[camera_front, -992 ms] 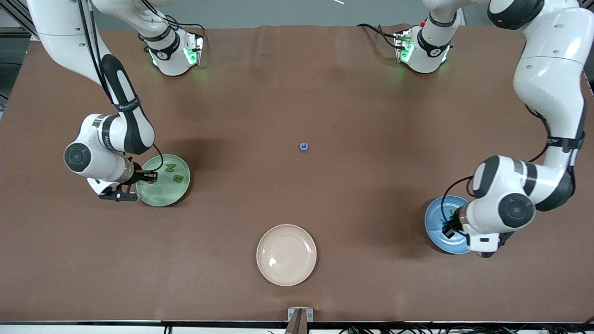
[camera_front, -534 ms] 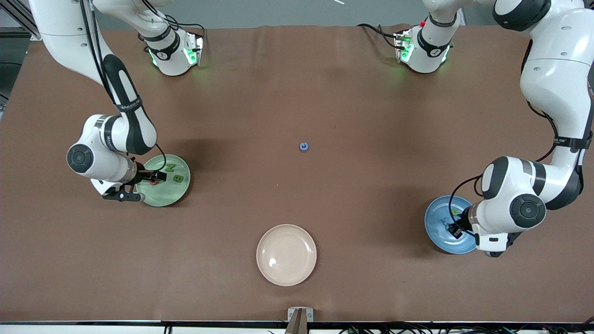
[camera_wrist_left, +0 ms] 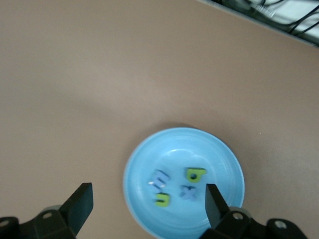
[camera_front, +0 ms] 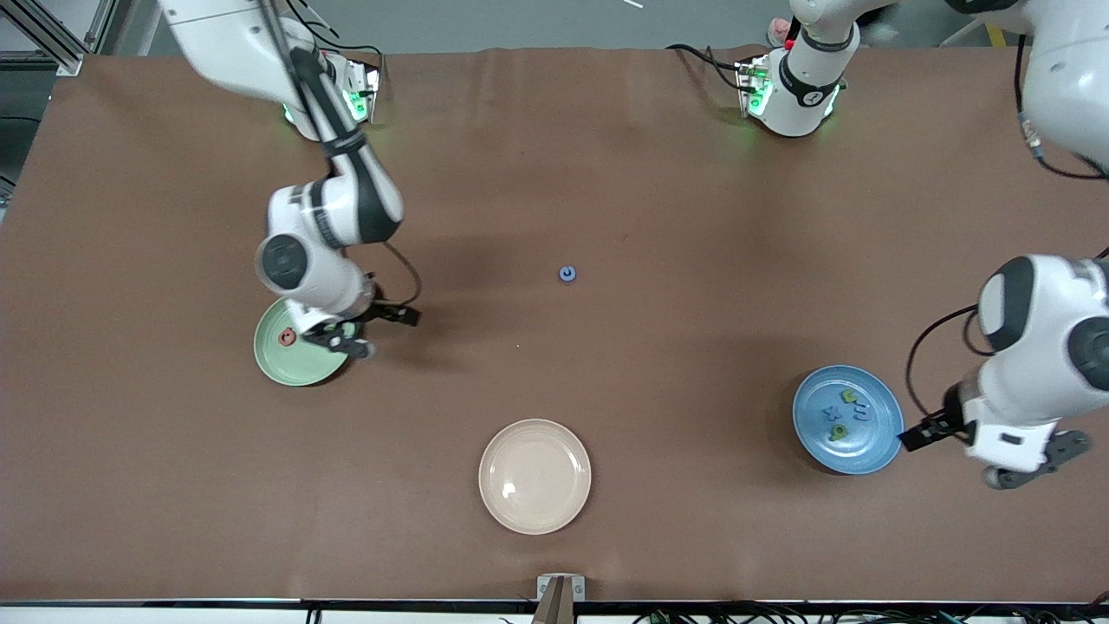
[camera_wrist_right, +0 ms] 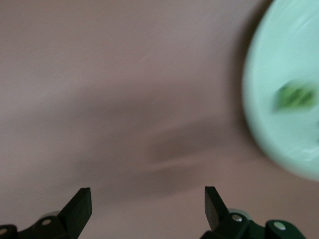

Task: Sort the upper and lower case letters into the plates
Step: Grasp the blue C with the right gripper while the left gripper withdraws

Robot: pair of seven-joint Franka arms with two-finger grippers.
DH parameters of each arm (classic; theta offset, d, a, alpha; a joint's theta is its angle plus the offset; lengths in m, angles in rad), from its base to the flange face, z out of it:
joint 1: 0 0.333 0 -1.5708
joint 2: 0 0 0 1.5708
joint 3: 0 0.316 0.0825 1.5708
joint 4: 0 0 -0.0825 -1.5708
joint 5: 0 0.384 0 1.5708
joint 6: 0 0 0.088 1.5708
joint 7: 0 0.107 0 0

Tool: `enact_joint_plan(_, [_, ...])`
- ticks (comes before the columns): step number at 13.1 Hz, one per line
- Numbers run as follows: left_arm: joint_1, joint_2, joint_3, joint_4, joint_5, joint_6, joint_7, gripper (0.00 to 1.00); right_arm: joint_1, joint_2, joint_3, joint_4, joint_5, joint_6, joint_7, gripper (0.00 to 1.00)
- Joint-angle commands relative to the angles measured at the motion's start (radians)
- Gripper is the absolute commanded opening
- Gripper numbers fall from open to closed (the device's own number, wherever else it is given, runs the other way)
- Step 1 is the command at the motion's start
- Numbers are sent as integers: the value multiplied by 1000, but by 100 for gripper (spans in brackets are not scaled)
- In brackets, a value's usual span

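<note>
Brown table (camera_front: 606, 173) carries three plates: mint green plate (camera_front: 290, 360), blue plate (camera_front: 814, 433), cream plate (camera_front: 535, 476). Right gripper (camera_wrist_right: 144, 209), released, hangs beside the green; left gripper (camera_wrist_left: 147, 204), released, hangs beside the blue.

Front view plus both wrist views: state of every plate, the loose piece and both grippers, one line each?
Pale mint green plate: holds a red ring-shaped piece, partly under the right arm.
Blue plate: holds four small letters.
Cream-beige plate: empty.
Small blue piece: lies on the brown table, in no plate.
Left gripper: open, empty, above the blue plate.
Right gripper: open, empty, beside the mint plate.
</note>
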Motion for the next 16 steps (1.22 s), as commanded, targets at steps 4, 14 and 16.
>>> enact_joint_plan(4, [7, -219, -1, -30, -76, -172, 208, 100, 332, 20, -16, 1, 15, 132, 532, 100])
enact_joint_plan(14, [-42, -499, 126, -59, -405, -456, 505, 100, 455, 273, -21, 276, 1, 138, 852, 98])
enact_joint_plan(16, [-204, -568, 298, -114, -460, -492, 503, 100, 456, 276, -19, 284, 1, 138, 853, 92])
